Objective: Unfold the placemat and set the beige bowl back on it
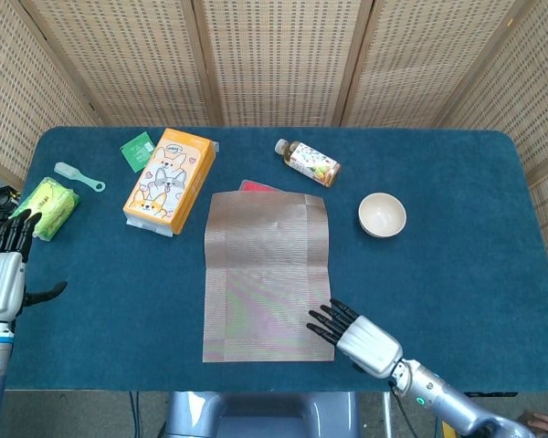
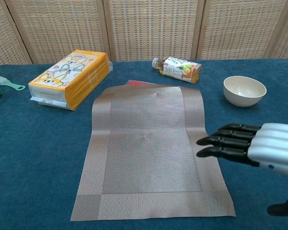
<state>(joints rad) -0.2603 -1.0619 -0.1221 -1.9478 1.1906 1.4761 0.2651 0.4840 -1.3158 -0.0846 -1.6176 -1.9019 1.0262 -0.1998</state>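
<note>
Mat (image 1: 268,274) flat mid-table, long axis running away from me. Bowl (image 1: 382,214) off its far-right corner. My right hand (image 1: 361,335) nearer, fingers (image 2: 225,141) straight, empty, at mat's right edge. Left hand (image 1: 2,278) empty, far off.

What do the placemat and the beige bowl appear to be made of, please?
The placemat looks like woven vinyl or similar synthetic mesh: fine ribbed weave, grey with a slight sheen, and creases across it. The beige bowl looks like glazed ceramic, or perhaps melamine: smooth, evenly cream, with a softly glossy rim.
</note>
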